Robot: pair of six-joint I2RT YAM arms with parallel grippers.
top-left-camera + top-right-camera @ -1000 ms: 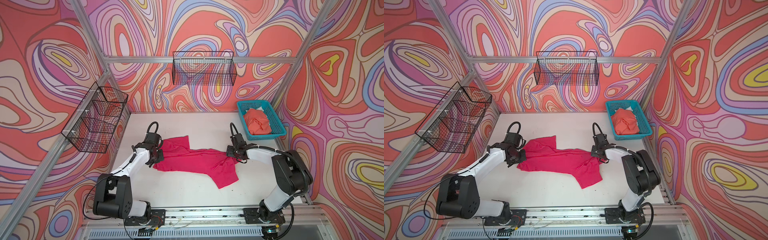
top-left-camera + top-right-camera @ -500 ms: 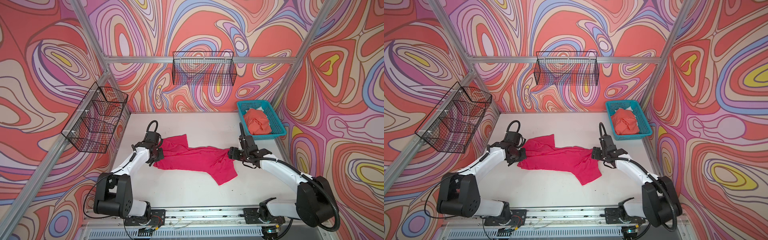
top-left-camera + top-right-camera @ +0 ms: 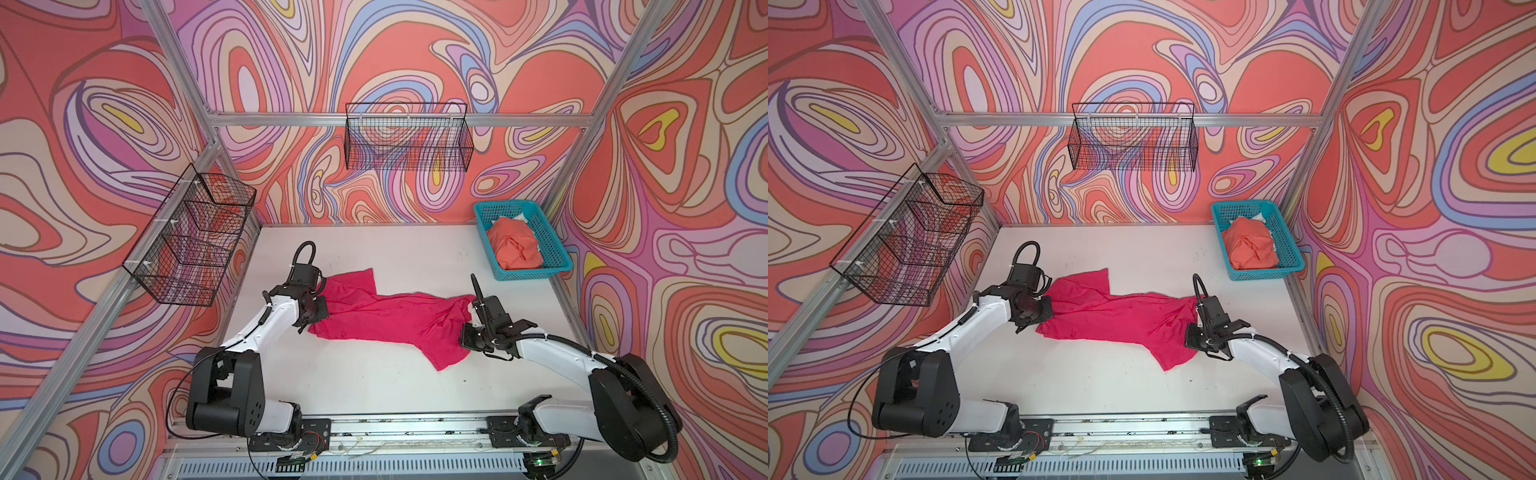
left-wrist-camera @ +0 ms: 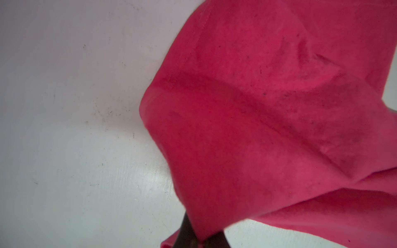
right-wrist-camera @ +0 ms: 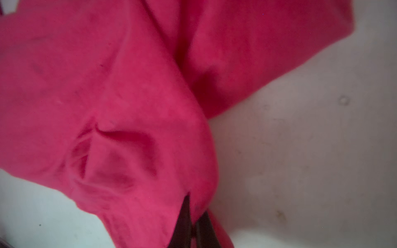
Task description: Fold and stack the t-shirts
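Both claws are clamped on the magenta t-shirt (image 3: 386,320), rumpled across the middle of the white counter (image 3: 374,386): the left claw (image 4: 197,240) pinches its left edge, the right claw (image 5: 194,225) a bunched fold at its right end. It looks light and limp, so expect sag between grips; hem corners or shoulder seams seem the best holds. Farther back, the orange t-shirt (image 3: 515,249) sits crumpled in the teal basket (image 3: 505,204).

Both top views looked down from above the front edge of the table (image 3: 374,382), sharing all of it; both wrist views sat close over the pink t-shirt (image 4: 257,118).
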